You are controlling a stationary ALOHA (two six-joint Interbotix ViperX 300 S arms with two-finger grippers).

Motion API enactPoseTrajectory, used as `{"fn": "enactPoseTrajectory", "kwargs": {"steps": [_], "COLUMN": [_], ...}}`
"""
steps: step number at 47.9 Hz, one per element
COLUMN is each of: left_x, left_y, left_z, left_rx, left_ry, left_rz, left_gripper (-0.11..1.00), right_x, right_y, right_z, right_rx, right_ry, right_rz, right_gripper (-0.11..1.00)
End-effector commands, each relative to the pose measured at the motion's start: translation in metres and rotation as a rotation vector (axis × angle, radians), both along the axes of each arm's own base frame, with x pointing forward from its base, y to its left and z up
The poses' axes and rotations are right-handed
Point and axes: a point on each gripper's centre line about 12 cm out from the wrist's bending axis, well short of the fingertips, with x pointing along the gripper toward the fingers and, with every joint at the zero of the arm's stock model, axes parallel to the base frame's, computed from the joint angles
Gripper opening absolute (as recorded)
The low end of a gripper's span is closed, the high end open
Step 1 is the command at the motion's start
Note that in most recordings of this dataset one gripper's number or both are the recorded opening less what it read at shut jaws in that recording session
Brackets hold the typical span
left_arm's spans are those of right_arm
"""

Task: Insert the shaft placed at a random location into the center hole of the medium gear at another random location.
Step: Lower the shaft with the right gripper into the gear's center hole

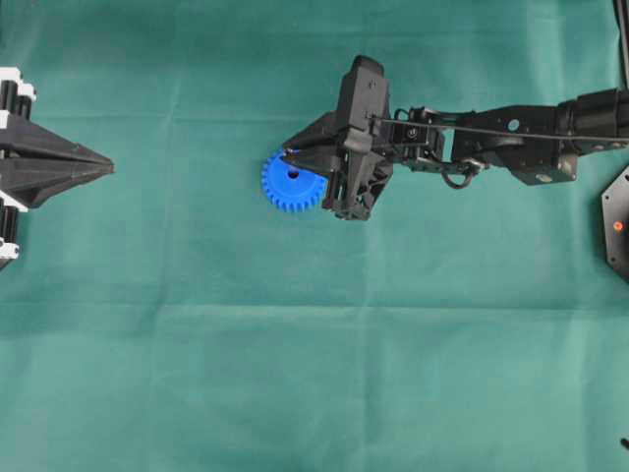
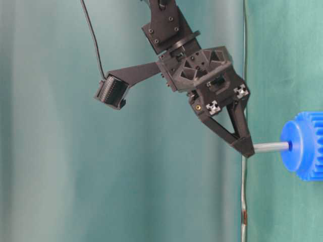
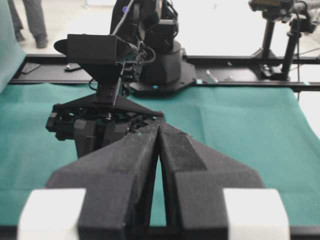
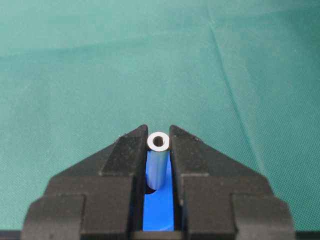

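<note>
The blue medium gear (image 1: 285,187) lies flat on the green cloth, left of centre. My right gripper (image 1: 292,155) hangs over it, shut on the shaft (image 4: 158,162), a short silvery pin held upright between the fingertips. In the table-level view the shaft (image 2: 270,146) reaches from the fingertips (image 2: 246,146) to the gear's hub (image 2: 295,146). Its lower end sits at the mouth of the center hole (image 4: 150,189), where a dark crescent shows beside it. I cannot tell how deep it is. My left gripper (image 1: 106,169) is shut and empty at the far left, also shown in its wrist view (image 3: 159,126).
The right arm (image 1: 511,138) stretches in from the right edge. A black base with a red light (image 1: 617,224) sits at the right edge. A black rail and an arm base (image 3: 160,65) stand at the far end of the cloth.
</note>
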Motion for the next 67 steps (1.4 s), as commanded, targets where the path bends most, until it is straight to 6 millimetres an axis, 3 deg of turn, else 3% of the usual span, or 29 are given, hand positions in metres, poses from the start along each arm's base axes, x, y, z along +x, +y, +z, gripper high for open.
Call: {"fn": "enactPoseTrajectory", "kwargs": {"steps": [1, 23, 38, 54, 67], "left_x": [0.003, 0.003, 0.003, 0.003, 0.003], "left_y": [0.0, 0.0, 0.0, 0.0, 0.0], "left_z": [0.008, 0.008, 0.008, 0.008, 0.008], "left_rx": [0.0, 0.0, 0.0, 0.0, 0.0], "left_ry": [-0.018, -0.018, -0.017, -0.018, -0.02], "left_rz": [-0.002, -0.002, -0.002, -0.002, -0.002], "left_gripper": [0.0, 0.0, 0.0, 0.0, 0.0], "right_x": [0.004, 0.0, 0.001, 0.006, 0.006], "right_y": [0.0, 0.001, 0.006, 0.007, 0.007], "right_z": [0.011, 0.039, 0.036, 0.014, 0.009], "right_rx": [0.006, -0.004, 0.0, 0.01, 0.015], "right_ry": [-0.035, -0.092, -0.081, -0.035, -0.033], "right_rz": [-0.005, -0.001, 0.01, 0.009, 0.003], "right_gripper": [0.14, 0.14, 0.14, 0.14, 0.14]}}
